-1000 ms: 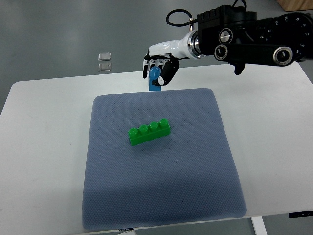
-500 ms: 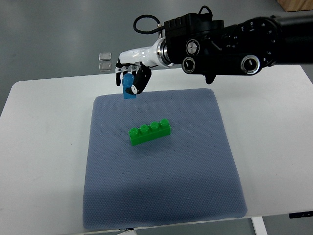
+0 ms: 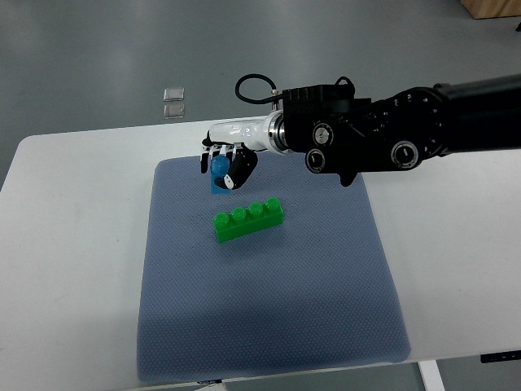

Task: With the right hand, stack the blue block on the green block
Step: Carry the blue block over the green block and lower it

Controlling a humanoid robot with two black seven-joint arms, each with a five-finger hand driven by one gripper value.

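Right hand (image 3: 225, 165) reaches in from the right edge, fingers (image 3: 236, 175) curled tight around the blue block (image 3: 218, 174), which hangs upright in the grasp above the grey mat (image 3: 269, 326). Green block (image 3: 248, 220) lies flat on the mat just below and slightly right of the fingers, studs up, not touching the blue block. Mat sits on the white table (image 3: 73, 244).

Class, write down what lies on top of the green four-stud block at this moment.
Nothing rests on the green four-stud plastic block; its studs show bare. The small blue plastic block is held in the right hand beyond it, over the grey-blue mat. The fingers cover part of the blue block.
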